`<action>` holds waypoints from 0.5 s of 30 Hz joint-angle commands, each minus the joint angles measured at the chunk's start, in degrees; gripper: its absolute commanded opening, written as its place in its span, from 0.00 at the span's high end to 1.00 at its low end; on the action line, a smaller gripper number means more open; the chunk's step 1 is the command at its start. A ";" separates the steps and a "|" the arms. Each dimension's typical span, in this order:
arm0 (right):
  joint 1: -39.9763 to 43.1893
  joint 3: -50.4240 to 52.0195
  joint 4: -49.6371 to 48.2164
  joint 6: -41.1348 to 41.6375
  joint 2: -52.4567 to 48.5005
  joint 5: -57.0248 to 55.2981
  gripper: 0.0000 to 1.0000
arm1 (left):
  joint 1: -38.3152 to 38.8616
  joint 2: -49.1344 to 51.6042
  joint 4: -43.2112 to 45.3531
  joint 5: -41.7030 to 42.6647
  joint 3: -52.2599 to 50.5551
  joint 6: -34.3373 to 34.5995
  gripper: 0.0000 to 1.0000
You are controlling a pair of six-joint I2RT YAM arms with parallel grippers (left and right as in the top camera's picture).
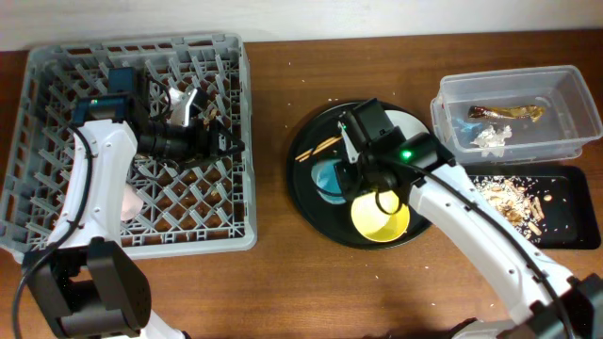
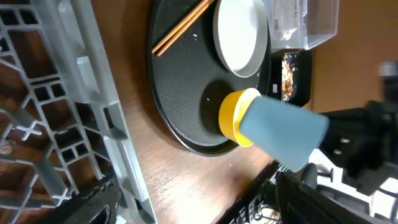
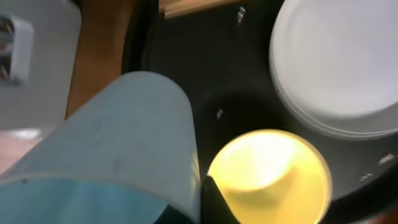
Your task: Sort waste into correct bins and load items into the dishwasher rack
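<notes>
Over the round tray [image 1: 306, 193] at right, the right end effector [image 1: 341, 168] clamped the light-blue cup [image 2: 283, 132]; bowl [image 1: 380, 218], plate [image 2: 239, 34] and chopsticks [image 2: 180, 28] awaited the rack [image 1: 141, 240], waste [image 1: 509, 112] looked binned, and the left end effector [image 1: 221, 143] was open.

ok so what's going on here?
The right claw holds the blue cup tilted above the round tray. The bowl, plate and chopsticks are on that tray. The left claw hovers over the rack. The wrapper and paper are in the tub, and crumbs are in the black tray.
</notes>
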State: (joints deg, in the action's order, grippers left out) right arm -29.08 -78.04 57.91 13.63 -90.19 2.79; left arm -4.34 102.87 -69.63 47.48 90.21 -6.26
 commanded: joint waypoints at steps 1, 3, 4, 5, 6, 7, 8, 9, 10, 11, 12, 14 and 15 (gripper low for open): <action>0.24 -0.02 1.92 3.39 -4.92 5.20 0.96 | 0.44 0.50 -0.07 1.79 0.92 -2.29 0.20; 0.26 -0.02 1.99 3.39 -7.13 4.39 0.96 | 0.44 0.50 -0.04 1.79 0.92 -2.29 0.20; 0.24 -0.02 1.25 3.39 -8.90 2.19 0.96 | 0.44 0.50 -0.04 1.79 0.92 -2.29 0.20; 0.24 -0.02 1.18 3.39 -10.16 0.22 0.95 | 0.44 0.50 -0.07 1.81 0.92 -2.29 0.20; 0.24 -0.02 1.27 3.37 -11.06 -1.25 0.95 | 0.44 0.50 -0.07 1.81 0.92 -2.27 0.20; 0.24 -0.02 1.27 3.39 -11.96 -3.32 0.95 | 0.44 0.50 -0.09 1.81 0.92 -2.27 0.20; 0.24 -0.02 0.98 3.37 -12.50 -3.96 0.95 | 0.44 0.50 -0.09 1.81 0.92 -2.27 0.20; 0.22 -0.02 0.11 3.39 -13.05 -3.93 0.95 | 0.44 0.50 -0.09 1.81 0.92 -2.27 0.20; 0.24 -0.02 -0.24 3.37 -13.14 -3.93 0.94 | 0.44 0.50 -0.09 1.81 0.92 -2.27 0.20; 0.24 -0.02 -0.35 3.37 -13.18 -4.13 0.82 | 0.44 0.50 -0.09 1.81 0.92 -2.27 0.20; 0.24 -0.11 -0.48 3.17 -13.16 -4.09 0.75 | 0.44 0.50 -0.09 1.81 0.92 -2.27 0.20; 0.31 -2.62 2.75 2.51 -12.46 -3.61 0.64 | 0.44 0.50 -0.09 1.81 0.92 -2.27 0.20; 0.46 -3.67 3.39 2.51 -12.09 -3.26 0.62 | 0.44 0.50 -0.09 1.84 0.92 -2.27 0.20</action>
State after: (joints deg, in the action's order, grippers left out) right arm -28.99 -78.67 60.55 16.38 -103.20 -0.19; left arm -4.03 102.87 -69.65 48.05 90.21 -7.11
